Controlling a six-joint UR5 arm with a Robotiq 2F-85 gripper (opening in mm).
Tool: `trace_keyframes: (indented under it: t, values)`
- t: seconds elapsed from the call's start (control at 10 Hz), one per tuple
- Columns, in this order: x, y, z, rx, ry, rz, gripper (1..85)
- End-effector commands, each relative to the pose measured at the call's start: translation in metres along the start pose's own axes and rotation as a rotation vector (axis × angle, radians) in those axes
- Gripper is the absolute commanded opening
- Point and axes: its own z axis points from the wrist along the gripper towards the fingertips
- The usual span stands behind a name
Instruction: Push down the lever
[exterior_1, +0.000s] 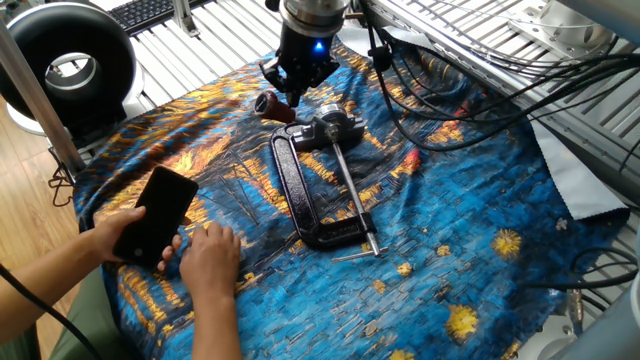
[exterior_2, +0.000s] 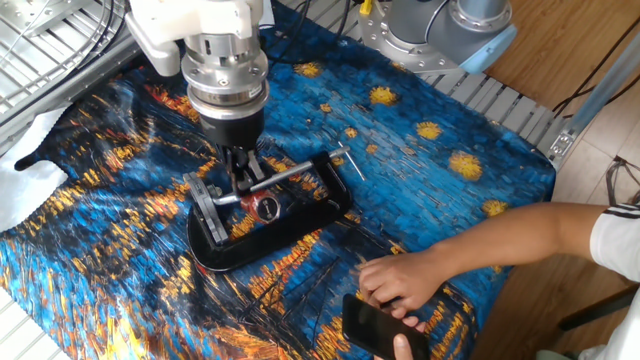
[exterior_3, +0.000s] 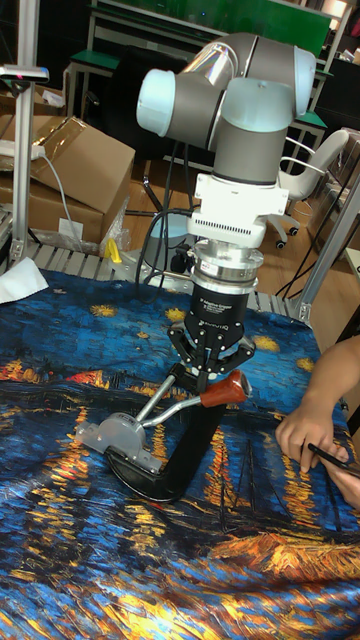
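Note:
The lever (exterior_3: 225, 392) is a short metal arm ending in a reddish-brown knob (exterior_1: 272, 103) (exterior_2: 266, 206). It joins the silvery head (exterior_1: 330, 130) (exterior_3: 110, 432) of a black clamp (exterior_1: 298, 190) (exterior_2: 270, 228) that lies on the blue and orange cloth. My gripper (exterior_3: 206, 384) (exterior_2: 243, 173) (exterior_1: 291, 90) points straight down, its fingertips close together just behind the knob, over the lever's arm. It holds nothing. Whether the tips touch the arm I cannot tell.
A long thin silver rod (exterior_1: 352, 195) runs through the clamp. A person's hands (exterior_1: 208, 255) (exterior_2: 400, 282) rest on the cloth's edge with a black phone (exterior_1: 155, 213). Cables (exterior_1: 440, 95) hang beside the arm. A black ring light (exterior_1: 65, 60) stands off the table.

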Motion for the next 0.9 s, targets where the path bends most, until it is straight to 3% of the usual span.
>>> trace_keyframes:
  t: [0.0, 0.2, 0.5, 0.8]
  values:
    - [0.007, -0.005, -0.001, 0.017, 0.028, -0.006, 1.0]
    - [0.019, -0.002, -0.001, 0.006, 0.074, -0.029, 1.0]
    - [0.027, 0.008, -0.002, -0.038, 0.102, -0.086, 1.0]
    - [0.019, 0.003, -0.001, -0.019, 0.070, -0.126, 1.0]
